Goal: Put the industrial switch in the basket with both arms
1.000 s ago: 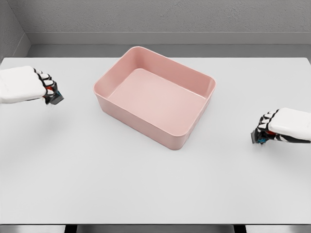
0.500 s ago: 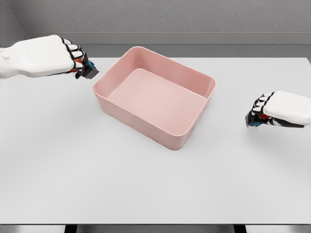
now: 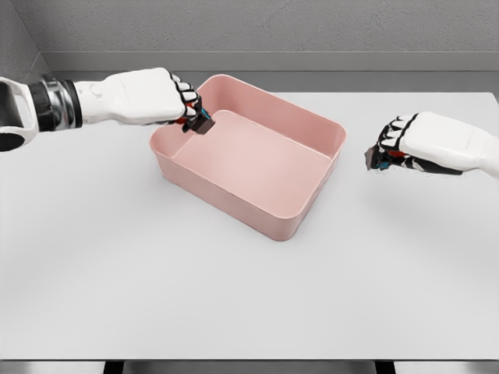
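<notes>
A wide white desk (image 3: pixel 249 312) is seen carrying a single pink basket (image 3: pixel 312 204), set at an angle slightly left of centre toward the far side; its interior is bare. Nothing else is seen on the desk, so no obstacle lies between either hand and the basket apart from the basket's own raised walls, which must be cleared from above.

The left hand (image 3: pixel 168 97) is held over the far left corner of the basket, its fingers curled tightly around a small dark industrial switch (image 3: pixel 200 122) with red and blue details; the switch hangs just inside the rim. The right hand (image 3: pixel 405 148) is held above the desk to the right of the basket, apart from its wall, and is closed around a second switch (image 3: pixel 380 161) of the same kind, mostly hidden by the fingers.

Each switch is judged to be small, rigid and light, with hard and probably smooth plastic faces. A firm pinch across the body's opposite sides is suggested. Because little of the body protrudes, slipping within the fingers is considered the main risk. A short drop into the basket is unlikely to harm it.
</notes>
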